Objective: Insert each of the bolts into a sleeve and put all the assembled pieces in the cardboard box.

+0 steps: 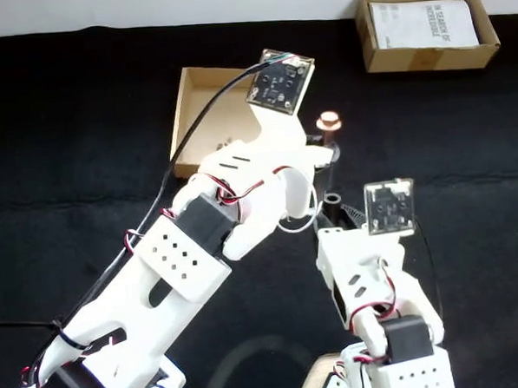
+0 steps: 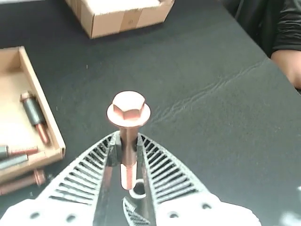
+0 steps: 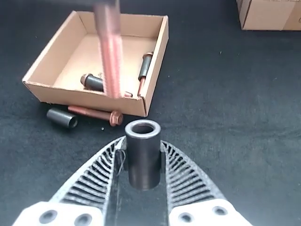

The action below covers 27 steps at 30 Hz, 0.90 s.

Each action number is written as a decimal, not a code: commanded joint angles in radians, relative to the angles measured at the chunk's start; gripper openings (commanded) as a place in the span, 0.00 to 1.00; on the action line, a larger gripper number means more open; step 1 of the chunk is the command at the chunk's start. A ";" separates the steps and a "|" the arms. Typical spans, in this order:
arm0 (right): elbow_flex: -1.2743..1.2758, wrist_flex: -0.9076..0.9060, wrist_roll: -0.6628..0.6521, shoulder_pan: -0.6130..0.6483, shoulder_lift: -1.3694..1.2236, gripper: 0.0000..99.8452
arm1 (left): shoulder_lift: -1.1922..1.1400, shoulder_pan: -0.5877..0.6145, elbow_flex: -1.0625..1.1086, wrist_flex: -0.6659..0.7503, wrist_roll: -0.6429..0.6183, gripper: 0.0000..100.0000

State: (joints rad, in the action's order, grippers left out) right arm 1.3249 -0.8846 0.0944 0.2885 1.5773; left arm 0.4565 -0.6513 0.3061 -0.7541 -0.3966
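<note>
My left gripper [image 2: 128,141] is shut on a copper bolt [image 2: 128,109], held head up with its shaft hanging down. In the high view this bolt [image 1: 328,121] sits right of the cardboard box [image 1: 179,120]. Just beneath it my right gripper [image 3: 142,147] is shut on a dark sleeve [image 3: 142,153], upright with its bore open. The bolt's shaft [image 3: 109,52] hangs a little beyond the sleeve, apart from it. The box wall [image 3: 84,96] encloses assembled pieces [image 3: 145,70]. A loose sleeve [image 3: 62,117] and a loose bolt [image 3: 94,113] lie on the mat against the box.
A second cardboard box [image 1: 424,29] with a white sheet stands at the back right. A person's arm [image 2: 287,47] rests at the table edge. Black mat lies open to the right of both grippers.
</note>
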 commanded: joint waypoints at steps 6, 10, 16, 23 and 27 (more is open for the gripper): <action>0.005 0.031 -0.046 0.091 0.090 0.01 | 0.070 0.002 -0.019 -0.106 -0.008 0.01; 0.041 0.084 -0.046 0.194 0.090 0.01 | 0.137 0.044 0.015 -0.127 -0.008 0.01; 0.074 0.122 -0.046 0.232 0.088 0.01 | 0.352 0.117 0.113 -0.130 0.048 0.01; 0.067 0.124 -0.048 0.236 0.088 0.01 | 0.529 0.073 0.275 -0.123 0.043 0.01; 0.065 0.124 -0.051 0.236 0.088 0.01 | 0.532 0.071 0.306 -0.054 0.041 0.01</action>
State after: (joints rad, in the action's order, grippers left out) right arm 1.4032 -0.7833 0.0545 0.5155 1.6556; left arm 0.9582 -0.5669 0.6068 -0.8707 -0.3521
